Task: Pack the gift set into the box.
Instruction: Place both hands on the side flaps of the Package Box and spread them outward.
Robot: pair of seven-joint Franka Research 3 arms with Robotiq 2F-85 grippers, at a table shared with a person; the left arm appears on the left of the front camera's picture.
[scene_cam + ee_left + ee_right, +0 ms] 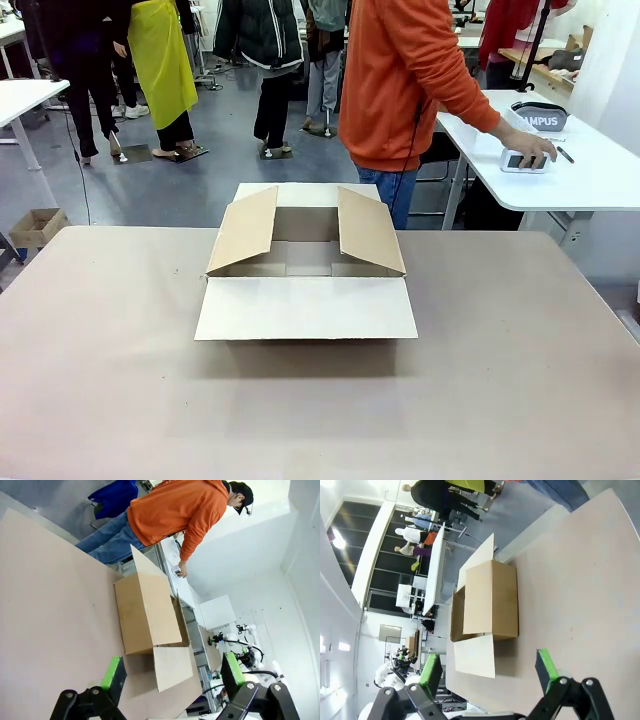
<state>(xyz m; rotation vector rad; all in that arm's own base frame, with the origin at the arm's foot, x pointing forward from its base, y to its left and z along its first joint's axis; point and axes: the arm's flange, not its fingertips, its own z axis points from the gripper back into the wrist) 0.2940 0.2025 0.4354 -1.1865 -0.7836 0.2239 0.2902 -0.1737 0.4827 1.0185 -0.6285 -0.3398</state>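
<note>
The box stands open at the middle of the table, its front and back flaps spread, the two side flaps leaning inward over the opening, and nothing visible inside. It also shows side-on as the box in the left wrist view and the box in the right wrist view. My left gripper hangs open above the table, well short of the box. My right gripper is open too, likewise apart from the box. Both hold nothing. The gift set is out of view.
A person in an orange top stands behind the far edge, one hand on a device on a white side table. A small brown carton sits on the floor at left. Other people stand farther back.
</note>
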